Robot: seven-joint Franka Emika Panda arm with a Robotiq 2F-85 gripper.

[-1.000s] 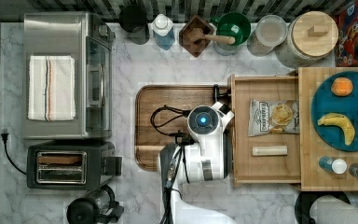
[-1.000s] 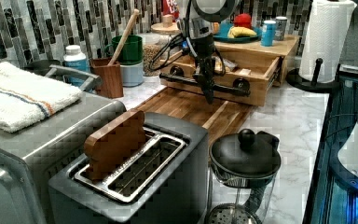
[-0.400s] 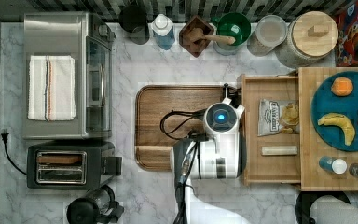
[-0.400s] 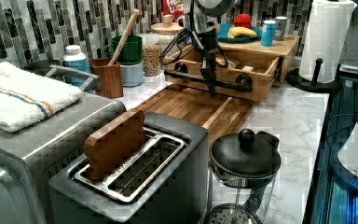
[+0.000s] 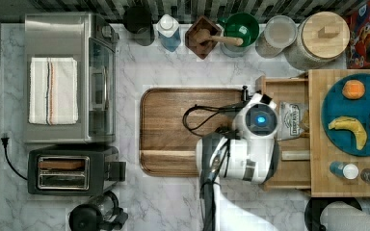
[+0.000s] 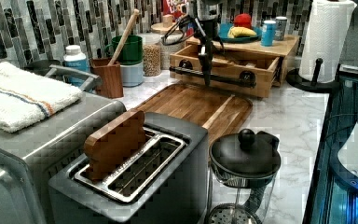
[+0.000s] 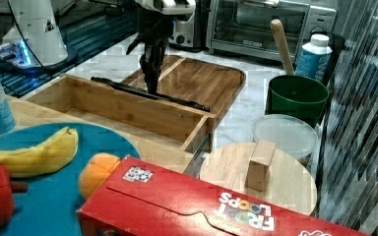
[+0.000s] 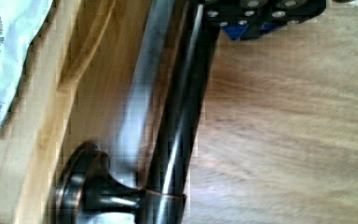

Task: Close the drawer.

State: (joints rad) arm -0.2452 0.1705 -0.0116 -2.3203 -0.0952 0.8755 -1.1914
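The drawer (image 5: 289, 89) is a light-wood box, part-way out from under the butcher-block slab (image 5: 318, 183), with a snack bag (image 5: 291, 120) inside. Across its front panel (image 6: 233, 77) runs a dark bar handle (image 6: 223, 78). My gripper (image 6: 206, 70) hangs straight down with its fingers together against that handle, on the side of the dark wooden tray (image 5: 173, 130). From the right view, the gripper (image 7: 151, 78) touches the handle (image 7: 177, 101) in front of the panel (image 7: 128, 105). Close up, the handle (image 8: 177, 116) lies along the panel (image 8: 88, 70).
A teal plate (image 5: 351, 144) with fruit lies on the slab. Jars, a green pot (image 5: 241, 29) and a utensil holder (image 5: 203, 37) line the back wall. A toaster (image 5: 72, 171), toaster oven (image 5: 67, 79), French press (image 6: 244, 163) and paper-towel roll (image 6: 324, 32) stand around.
My arm has moved toward the top view's right, and the drawer has slid that way with it, further under the slab. More of the dark tray is uncovered.
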